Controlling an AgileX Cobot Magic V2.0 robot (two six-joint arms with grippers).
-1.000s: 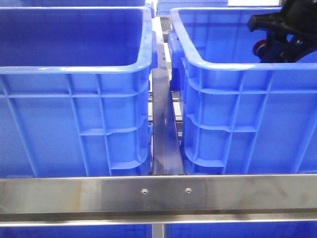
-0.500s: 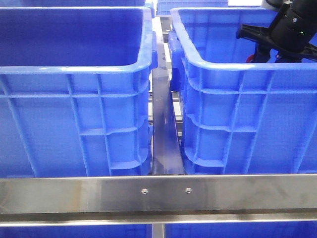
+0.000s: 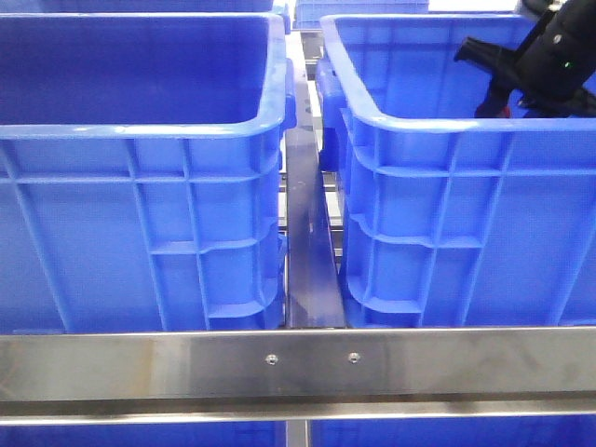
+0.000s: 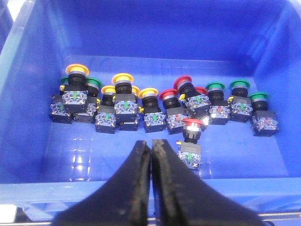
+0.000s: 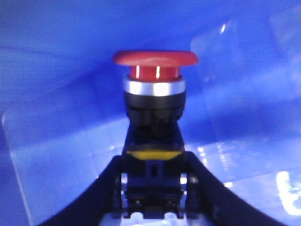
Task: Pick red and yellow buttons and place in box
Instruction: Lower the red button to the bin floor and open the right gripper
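red button [image 5: 155, 59] upright, blue box [image 3: 447, 121]

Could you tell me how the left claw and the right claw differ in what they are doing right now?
The left claw is shut and empty, while the right claw is shut on a red button. The left claw hangs above a blue bin of red, yellow and green buttons; the right claw's own view shows only blue plastic behind its single button. Both have dark curved fingers.

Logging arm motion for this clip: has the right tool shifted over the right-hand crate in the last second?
Yes. The right tool has tilted slightly, staying over the right crate.
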